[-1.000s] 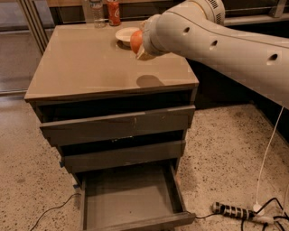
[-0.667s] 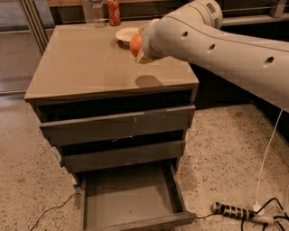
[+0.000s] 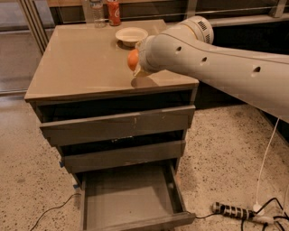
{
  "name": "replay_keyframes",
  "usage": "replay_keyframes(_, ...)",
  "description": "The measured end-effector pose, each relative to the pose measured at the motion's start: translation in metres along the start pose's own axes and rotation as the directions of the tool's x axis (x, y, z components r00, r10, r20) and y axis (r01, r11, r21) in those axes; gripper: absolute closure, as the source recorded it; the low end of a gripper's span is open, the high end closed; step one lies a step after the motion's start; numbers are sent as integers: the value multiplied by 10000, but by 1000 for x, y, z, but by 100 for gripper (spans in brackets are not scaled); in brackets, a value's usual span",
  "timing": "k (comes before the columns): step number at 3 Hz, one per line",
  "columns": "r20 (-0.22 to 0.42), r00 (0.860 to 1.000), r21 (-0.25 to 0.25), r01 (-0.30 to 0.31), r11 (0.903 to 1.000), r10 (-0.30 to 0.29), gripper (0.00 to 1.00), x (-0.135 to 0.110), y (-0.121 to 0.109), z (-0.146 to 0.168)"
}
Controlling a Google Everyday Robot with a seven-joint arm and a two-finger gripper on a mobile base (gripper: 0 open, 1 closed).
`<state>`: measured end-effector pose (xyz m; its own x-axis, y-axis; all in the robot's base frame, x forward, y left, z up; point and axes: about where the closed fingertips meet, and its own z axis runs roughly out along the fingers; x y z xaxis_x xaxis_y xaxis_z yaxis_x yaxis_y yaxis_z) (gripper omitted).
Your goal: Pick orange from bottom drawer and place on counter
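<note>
Lowered since we last looked, small round orange [image 3: 132, 59] pinched in two-finger gripper [image 3: 137, 63], lowest grey wooden drawer [image 3: 126, 198] pulled open, glossy beige counter [image 3: 81, 63] under the hovering fruit, white bowl [image 3: 131, 34] and red soda can [image 3: 114, 11] behind.

I see a white bowl [image 3: 131, 34] — behind it, to its left, a red soda can [image 3: 114, 11] and a clear bottle [image 3: 95, 9]; far off to its right, nearer me, a power strip [image 3: 232, 211] on the speckled floor [image 3: 216, 149].

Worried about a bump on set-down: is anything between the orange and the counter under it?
Nothing visible. The claw holds the orange over bare counter; the white bowl sits farther back, apart.
</note>
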<state>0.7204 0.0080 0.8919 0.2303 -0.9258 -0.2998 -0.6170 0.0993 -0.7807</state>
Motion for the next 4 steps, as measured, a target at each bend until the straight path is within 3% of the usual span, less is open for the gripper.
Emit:
replay_keyframes(2, 47, 9999, -144, -113, 9998, 114, 100, 1, -2, 5)
replay_keyframes(3, -100, 9995, -385, -316, 9988, 312, 100, 0, -19, 30)
replay_keyframes(4, -102, 9995, -384, -314, 9988, 310, 100, 0, -19, 30)
